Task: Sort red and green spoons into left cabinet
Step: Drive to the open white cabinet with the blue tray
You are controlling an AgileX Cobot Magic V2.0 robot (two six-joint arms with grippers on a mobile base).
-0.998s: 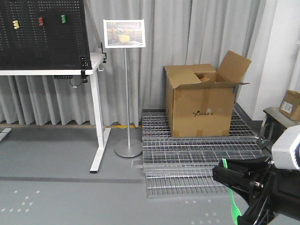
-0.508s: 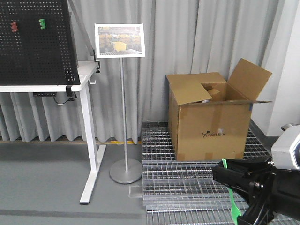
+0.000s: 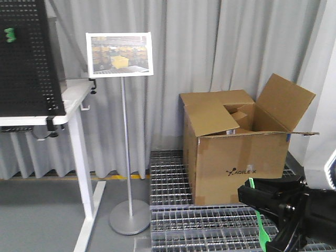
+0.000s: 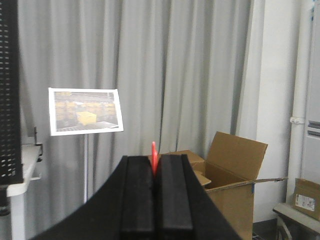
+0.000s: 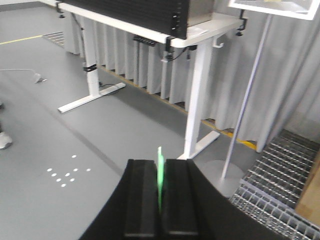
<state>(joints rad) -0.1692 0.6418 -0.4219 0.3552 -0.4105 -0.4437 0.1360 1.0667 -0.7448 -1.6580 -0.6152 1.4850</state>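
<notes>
The red spoon (image 4: 154, 151) stands on edge between the black pads of my left gripper (image 4: 155, 160), which is shut on it; only the spoon's tip shows above the pads. My right gripper (image 5: 160, 164) is shut on the green spoon (image 5: 160, 172), which is also held on edge. In the front view the right gripper (image 3: 258, 203) sits at the lower right, with the green spoon (image 3: 261, 232) hanging down from it. The left gripper does not show in the front view. The left cabinet shows only its edge, at the right edge of the left wrist view.
An open cardboard box (image 3: 236, 152) stands on a metal grating platform (image 3: 205, 226) ahead. A sign stand (image 3: 122, 131) is to its left. Further left is a white desk (image 3: 73, 94) carrying a black pegboard (image 3: 26, 63). Grey curtains line the back.
The whole scene has shifted left and grown larger in the front view: box and sign stand are closer, and the pegboard has slid toward the left edge. Both grippers keep their spoons.
</notes>
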